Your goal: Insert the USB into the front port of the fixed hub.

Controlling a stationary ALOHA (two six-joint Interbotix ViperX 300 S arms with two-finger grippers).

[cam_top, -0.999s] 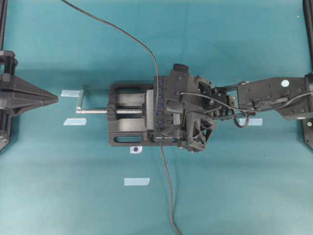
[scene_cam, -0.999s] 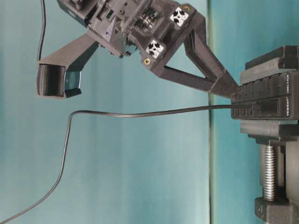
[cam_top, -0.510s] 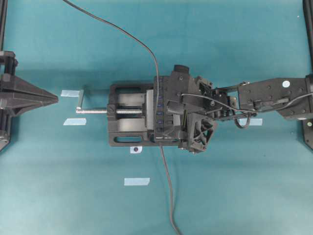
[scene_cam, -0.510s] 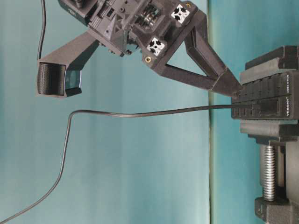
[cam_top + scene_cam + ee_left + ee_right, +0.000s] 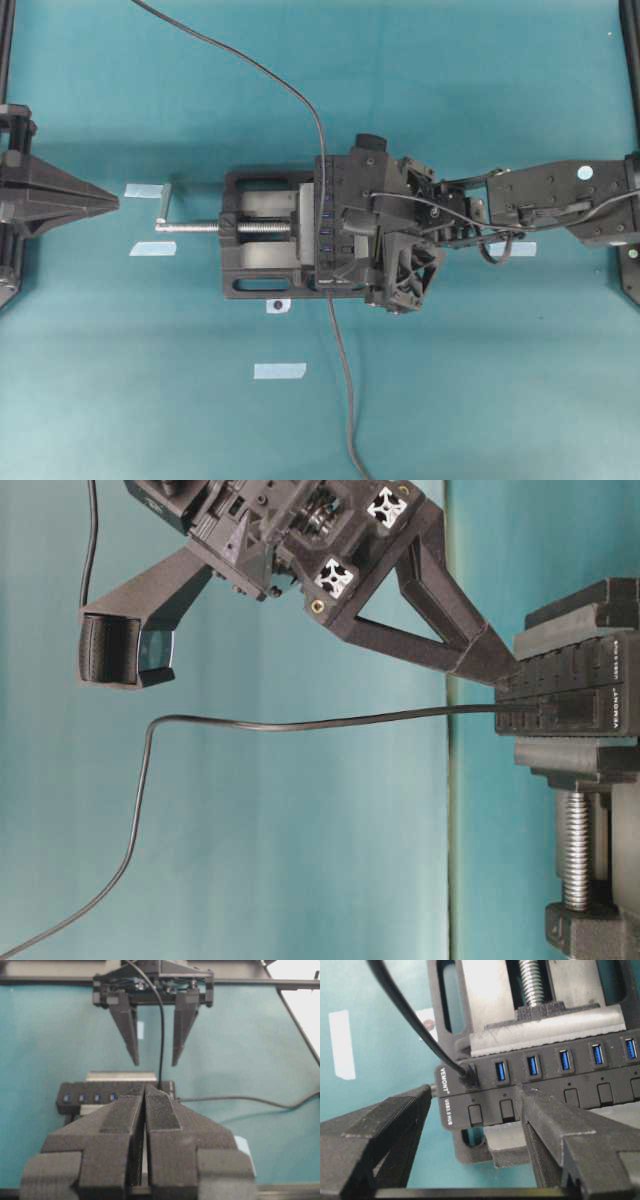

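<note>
The fixed hub [image 5: 545, 1095] is a black strip with blue ports, clamped in a vise. It also shows from above [image 5: 325, 200]. The USB [image 5: 466, 1076] sits plugged into the end port beside the VEMONT label. Its thin cable [image 5: 160, 1035] rises straight up from there. My right gripper [image 5: 474, 1096] is open, with one finger past the hub's end, the other over the button row, and the plug between them untouched. Far to the left my left gripper [image 5: 145, 1089] is shut and empty, pointing at the hub.
The black vise [image 5: 260, 235] holds the hub; its silver screw handle [image 5: 165, 205] sticks out left. A thicker cable [image 5: 345, 400] leaves the hub's end toward the front edge. Pale tape strips [image 5: 280, 371] lie on the teal mat. Dark frame posts stand at both sides.
The right gripper has shifted only slightly over the hub's end, its jaws still wide. The USB stays in the port and the left arm has not moved.
</note>
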